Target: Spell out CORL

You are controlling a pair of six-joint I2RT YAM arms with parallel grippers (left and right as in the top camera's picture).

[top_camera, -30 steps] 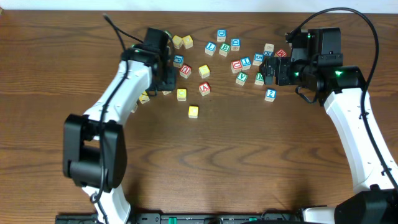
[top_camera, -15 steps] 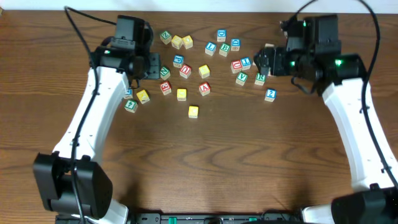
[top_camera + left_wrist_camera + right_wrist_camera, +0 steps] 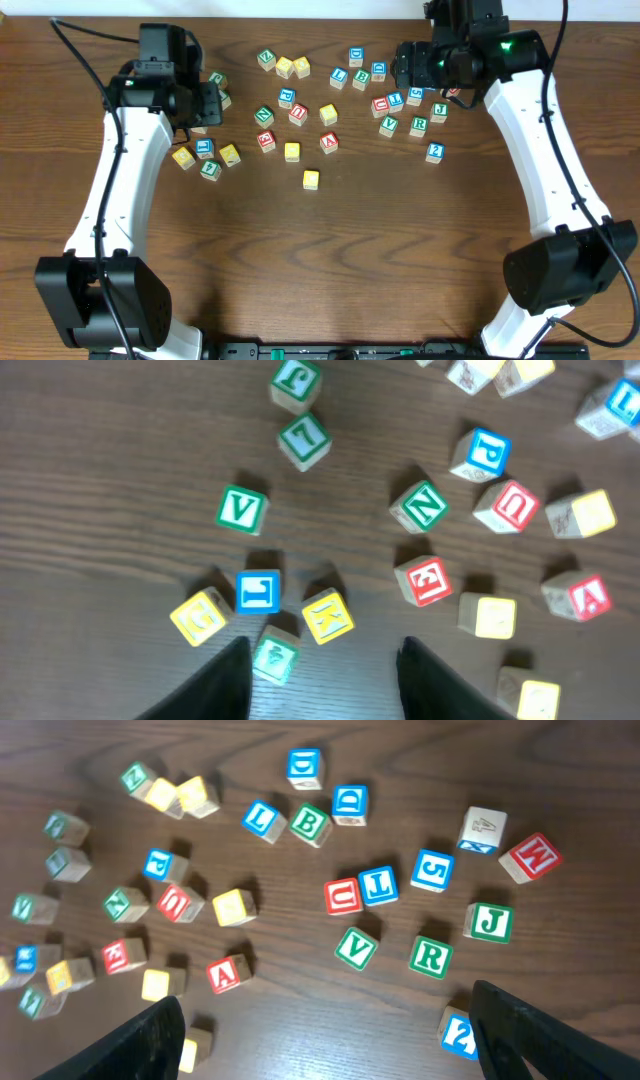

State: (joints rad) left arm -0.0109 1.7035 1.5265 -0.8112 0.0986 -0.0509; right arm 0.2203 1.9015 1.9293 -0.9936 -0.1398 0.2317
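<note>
**While both grippers hang empty, pick your cube**

Since your right gripper (image 3: 322, 1005) stands wide and holds nothing, and your left gripper (image 3: 322, 660) is parted with nothing between, you're free to choose. The green R cube (image 3: 430, 956) sits ahead of the right jaws, beside the green V cube (image 3: 356, 948) — don't mix them. The blue L cube (image 3: 261, 818) lies farther back. Mid-table, the upper yellow cube (image 3: 291, 151) and lower yellow cube (image 3: 311, 179) show no readable letter. Straddle one cube — clear of neighbours.
</note>
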